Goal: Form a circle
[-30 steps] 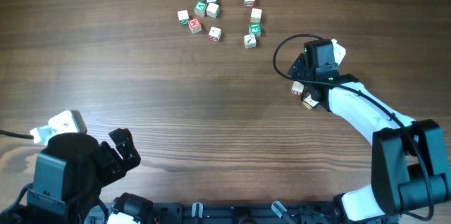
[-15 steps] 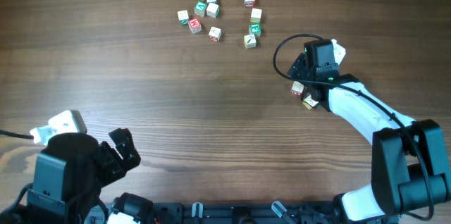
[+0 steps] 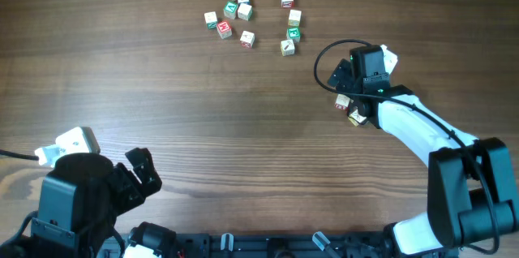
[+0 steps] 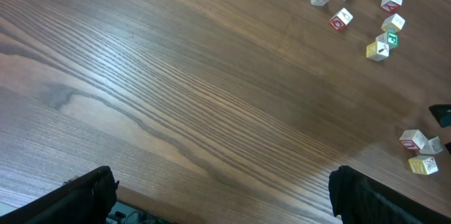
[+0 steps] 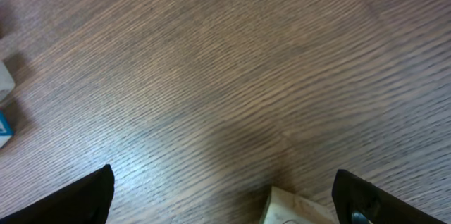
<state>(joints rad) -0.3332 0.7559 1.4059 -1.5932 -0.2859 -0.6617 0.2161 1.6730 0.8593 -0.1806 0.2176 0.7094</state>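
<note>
Overhead: cubes (image 3: 245, 11) loose on table (image 3: 203, 112); L fingers (image 4: 84, 196) apart, R fingers (image 5: 77, 203) apart, both empty.

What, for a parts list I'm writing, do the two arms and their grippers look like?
The right arm has a white curved shell between black joints, and a thin black cable loops by its wrist. The left arm is a bulky black housing with a white block on top. The left gripper and right gripper are black.

tiny pale red-and-green-faced cubes (image 3: 246, 11) in loose, unclosed cluster
</note>
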